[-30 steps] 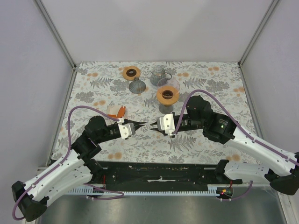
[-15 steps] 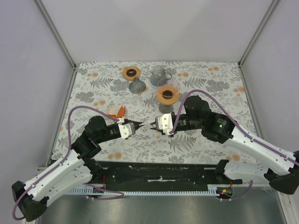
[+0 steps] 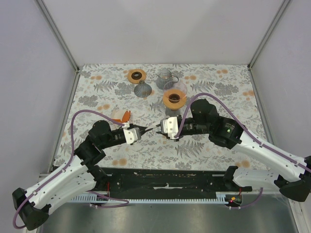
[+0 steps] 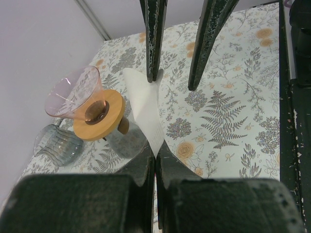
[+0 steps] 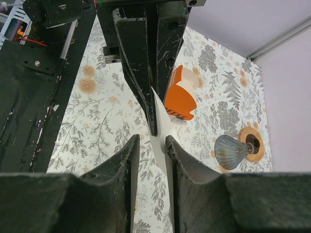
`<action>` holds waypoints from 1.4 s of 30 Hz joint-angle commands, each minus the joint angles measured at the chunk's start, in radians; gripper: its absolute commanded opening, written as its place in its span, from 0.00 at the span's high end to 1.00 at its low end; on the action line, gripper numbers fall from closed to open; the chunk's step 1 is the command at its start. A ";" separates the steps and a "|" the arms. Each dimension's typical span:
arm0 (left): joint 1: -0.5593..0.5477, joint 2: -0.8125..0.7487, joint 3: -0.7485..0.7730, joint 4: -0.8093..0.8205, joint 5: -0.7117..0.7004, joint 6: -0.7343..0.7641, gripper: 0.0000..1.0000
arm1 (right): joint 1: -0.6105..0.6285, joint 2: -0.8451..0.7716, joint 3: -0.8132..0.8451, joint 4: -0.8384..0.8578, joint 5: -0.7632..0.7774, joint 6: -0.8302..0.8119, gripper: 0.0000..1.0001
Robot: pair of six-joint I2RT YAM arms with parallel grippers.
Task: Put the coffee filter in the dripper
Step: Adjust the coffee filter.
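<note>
While the floral table [image 3: 218,92] is enclosed by pale walls [image 3: 146,29], the filter [image 4: 144,103] is held pinched in the clenched left gripper [image 3: 147,128], near the dripper [image 3: 174,98], its tip now straddled by the parted right gripper [image 3: 159,128], brought leftward since before.

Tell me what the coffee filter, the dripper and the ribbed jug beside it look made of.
The coffee filter: thin matte white paper, judging by its sharp crease and thin edge. The dripper: a see-through pinkish cone, glass or clear plastic, glossy; its flat collar looks like matte light wood. The ribbed jug: clear, probably glass, with bright glints on the ribs.
</note>
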 commanded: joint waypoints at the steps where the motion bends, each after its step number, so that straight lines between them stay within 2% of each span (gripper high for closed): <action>1: -0.008 -0.002 0.021 0.018 -0.006 0.039 0.98 | 0.005 0.003 0.035 0.044 0.015 -0.004 0.65; 21: -0.008 0.000 0.022 0.017 -0.009 0.046 0.98 | 0.005 -0.031 0.010 0.024 0.010 -0.023 0.51; 23: -0.008 -0.002 0.022 0.017 -0.011 0.045 0.98 | 0.005 -0.037 0.004 0.021 0.006 -0.033 0.53; 25: -0.008 0.001 0.022 0.017 -0.012 0.046 0.98 | 0.006 -0.042 -0.001 0.016 0.003 -0.042 0.61; 27: -0.008 0.000 0.022 0.015 -0.011 0.049 0.98 | 0.005 -0.046 -0.004 0.011 -0.002 -0.050 0.64; 35: -0.008 0.000 0.022 0.014 -0.017 0.053 0.98 | 0.005 -0.069 -0.008 -0.001 -0.076 -0.057 0.64; 42: -0.008 0.000 0.022 0.015 -0.017 0.053 0.98 | 0.005 -0.042 -0.004 -0.004 -0.063 -0.057 0.66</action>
